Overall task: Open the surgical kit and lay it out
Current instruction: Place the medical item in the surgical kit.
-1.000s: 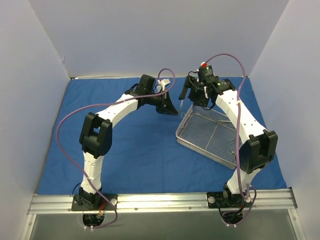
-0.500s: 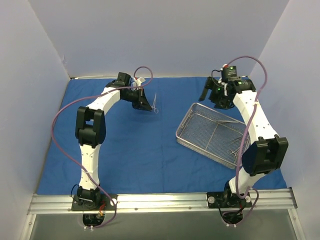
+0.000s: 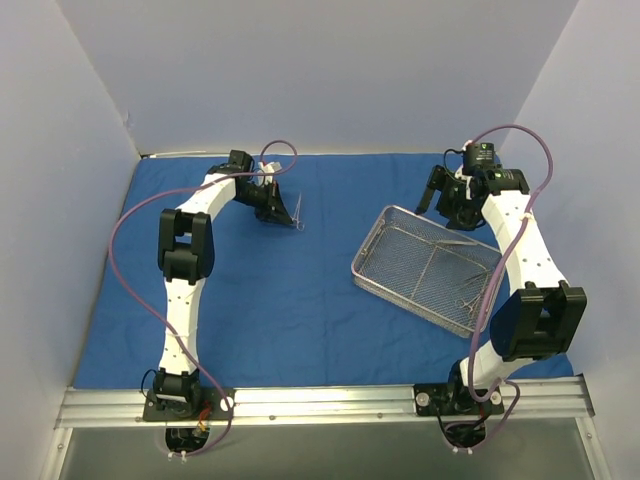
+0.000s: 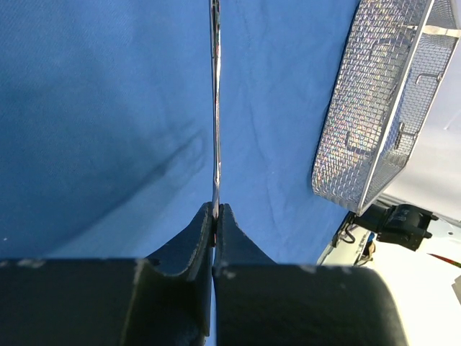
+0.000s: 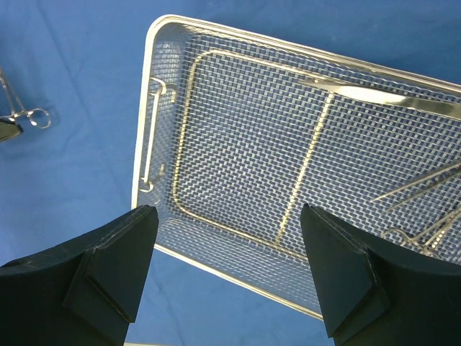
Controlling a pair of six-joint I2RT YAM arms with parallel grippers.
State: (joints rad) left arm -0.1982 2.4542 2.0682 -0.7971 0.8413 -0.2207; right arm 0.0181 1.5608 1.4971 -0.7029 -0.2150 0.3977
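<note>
Wire-mesh tray (image 3: 372, 240) angled on the right of the blue cloth wrap (image 3: 300, 300), thin instruments (image 5: 425, 209) in its right end, 1 instrument (image 4: 215, 108) pinched in the closed left gripper (image 4: 215, 210) well left of the tray, right gripper (image 5: 227, 213) spread wide above the tray, holding nothing.

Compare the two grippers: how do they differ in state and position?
The left gripper is shut on a thin instrument; the right gripper is open and empty. The left one hangs over blue cloth; the right one faces the mesh tray. Both have black fingers.
</note>
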